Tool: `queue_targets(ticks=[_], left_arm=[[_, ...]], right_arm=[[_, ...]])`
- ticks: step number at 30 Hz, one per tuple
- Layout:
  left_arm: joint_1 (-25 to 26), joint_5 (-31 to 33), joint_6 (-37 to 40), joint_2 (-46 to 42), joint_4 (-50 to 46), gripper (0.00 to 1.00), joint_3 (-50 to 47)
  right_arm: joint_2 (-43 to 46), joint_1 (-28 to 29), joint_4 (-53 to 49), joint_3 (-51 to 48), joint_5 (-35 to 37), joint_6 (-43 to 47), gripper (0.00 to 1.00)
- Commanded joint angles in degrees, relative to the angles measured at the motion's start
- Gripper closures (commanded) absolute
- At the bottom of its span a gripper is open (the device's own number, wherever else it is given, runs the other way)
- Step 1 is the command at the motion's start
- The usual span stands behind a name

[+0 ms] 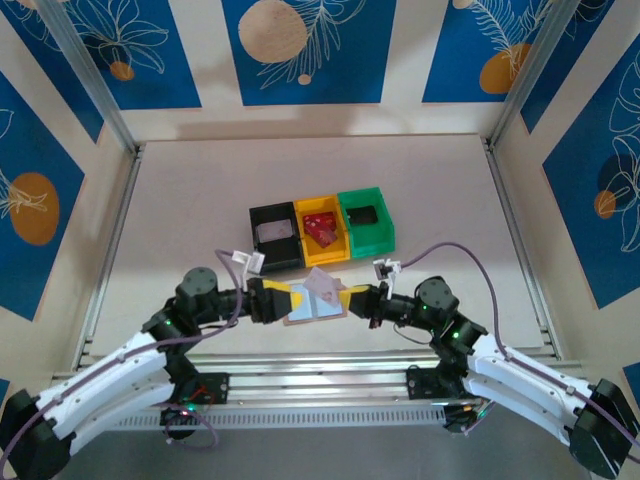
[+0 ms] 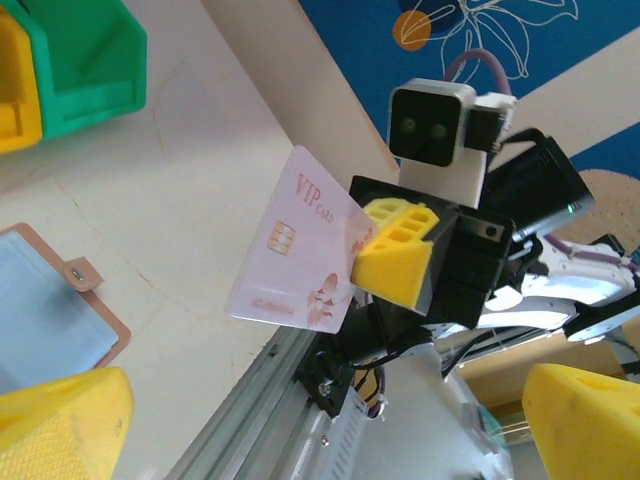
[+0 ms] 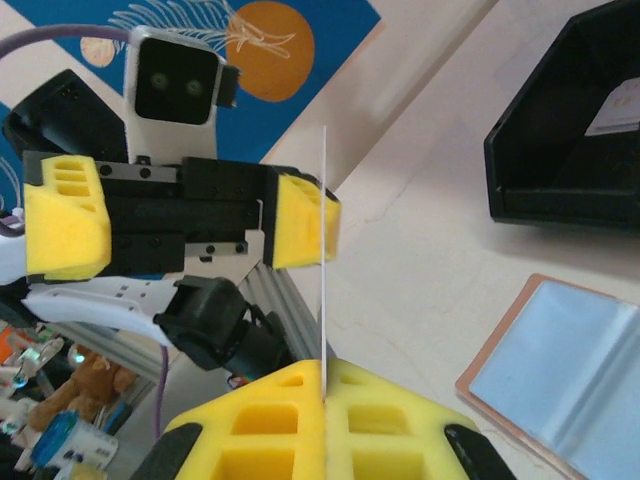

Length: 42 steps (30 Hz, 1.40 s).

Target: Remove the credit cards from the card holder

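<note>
1. The right fingers (image 3: 285,425) are pressed together on a pale pink card (image 2: 295,250), pinching it by one edge. The card sticks out from them clear of the table (image 1: 180,200), and its face carries the letters "VIP" and a chip
2. The left fingers (image 2: 60,425) stand spread wide, facing the right fingers tip to tip, with no grip on anything
3. The free part of the card points toward the gap between the left fingers but stops short of it
4. The holder (image 1: 315,312) lies open and flat on the table just below both sets of fingers. Its pale blue-grey pockets face up inside a brown rim, and its snap tab (image 2: 85,272) juts from one edge
5. Beyond the fingers, further out on the table, three bins sit side by side in a row. The black bin (image 1: 272,212) is ahead of the left fingers, the yellow bin (image 1: 320,203) is in the middle, and the green bin (image 1: 385,235) is ahead of the right fingers
6. A red card (image 1: 320,228) lies tilted inside the yellow bin
7. Something pale lies in the black bin, too unclear to name
</note>
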<state>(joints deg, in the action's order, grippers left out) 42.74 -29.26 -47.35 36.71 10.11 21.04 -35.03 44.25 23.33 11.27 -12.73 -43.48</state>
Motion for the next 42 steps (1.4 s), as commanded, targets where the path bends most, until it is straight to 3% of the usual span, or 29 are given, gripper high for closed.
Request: queue_targets(ticks=[1, 4, 7, 11, 15, 19, 29, 37, 42], left_arm=[[-0.5, 0.9, 6.3, -4.3, -12.0, 0.0, 2.9], [-0.5, 0.9, 10.2, -4.1, -21.8, 0.0, 7.0], [-0.5, 8.7, 11.1, -2.6, -32.3, 0.0, 10.9], [-0.6, 12.9, 12.0, -0.4, -36.2, 0.0, 13.7], [-0.6, 3.3, 17.2, 1.5, -31.0, 0.0, 13.2], [-0.6, -1.0, 19.9, 3.4, -27.3, 0.03, 12.5], [-0.7, -17.3, 11.3, 5.5, -7.5, 0.19, 8.3], [-0.7, -21.2, 9.2, 9.6, -4.4, 0.31, 7.9], [-0.6, -23.3, 7.2, 10.4, -1.0, 0.44, 7.6]], right_arm=[[0.7, -3.0, -5.9, 2.7, -10.9, 3.1, 1.0], [0.4, -6.0, -6.3, 2.6, -16.5, 2.7, 1.0], [-0.4, -7.8, -5.9, 2.9, -20.9, 2.4, 1.0], [-3.4, -8.6, -6.2, 5.1, -25.6, 2.5, 1.0], [-7.5, -8.7, -6.1, 7.4, -30.3, 2.9, 1.0], [-10.6, -8.7, -3.7, 8.0, -33.6, 2.5, 1.0], [-14.4, -8.0, -0.3, 8.7, -37.9, 2.4, 1.0], [-15.6, -6.0, 0.7, 9.1, -38.1, 3.1, 1.0], [-16.3, -5.2, 1.0, 9.5, -37.7, 3.3, 1.0]])
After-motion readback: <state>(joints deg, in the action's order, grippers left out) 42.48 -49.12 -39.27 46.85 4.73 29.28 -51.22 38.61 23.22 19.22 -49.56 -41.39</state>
